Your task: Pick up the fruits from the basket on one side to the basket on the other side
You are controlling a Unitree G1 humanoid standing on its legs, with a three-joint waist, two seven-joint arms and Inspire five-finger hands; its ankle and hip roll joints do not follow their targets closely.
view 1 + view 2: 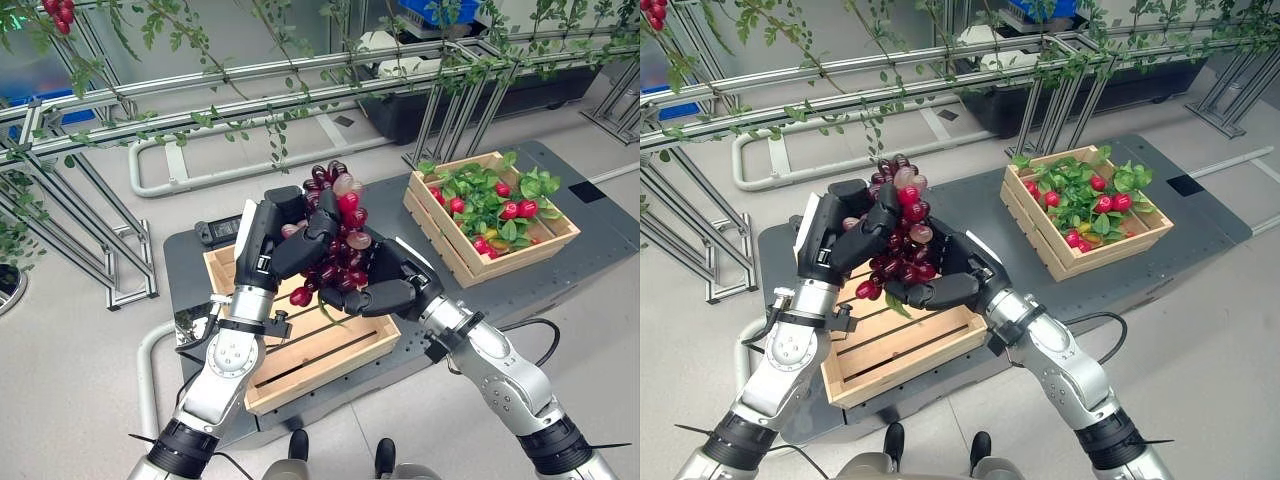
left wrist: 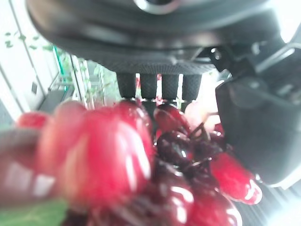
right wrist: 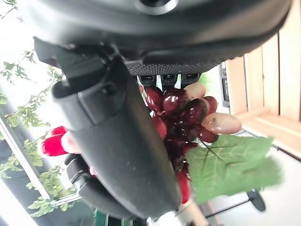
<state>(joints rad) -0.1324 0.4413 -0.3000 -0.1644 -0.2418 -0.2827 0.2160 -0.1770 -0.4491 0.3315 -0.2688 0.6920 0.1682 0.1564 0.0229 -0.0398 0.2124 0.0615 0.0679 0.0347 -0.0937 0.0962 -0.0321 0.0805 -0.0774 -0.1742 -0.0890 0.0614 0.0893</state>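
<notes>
While both hands meet above the near wooden basket (image 1: 330, 355), a bunch of red and dark grapes (image 1: 338, 235) hangs between them, lifted clear of the basket's slatted floor. The left hand (image 1: 280, 240) is curled against the bunch from the side of the near basket's far left corner, with its fingers (image 2: 151, 85) wrapped over the upper grapes. The right hand (image 1: 390, 285) cups the bunch from the opposite side, its fingers held open beneath the lower grapes; in the right wrist view a green leaf (image 3: 235, 167) shows attached to the bunch beside the basket's wooden slats. The near basket rests on a dark grey bench (image 1: 190, 270), and no fruit is visible on the exposed part of its floor. A second wooden basket (image 1: 470, 250) stands well apart from the near basket on the same bench, toward the robot's right, and contains red fruits (image 1: 518, 210) among green leaves (image 1: 480, 190). Behind the near basket, a small black device (image 1: 218, 232) lies on the bench, and metal rails with trailing vines (image 1: 200, 115) run beyond the bench.
</notes>
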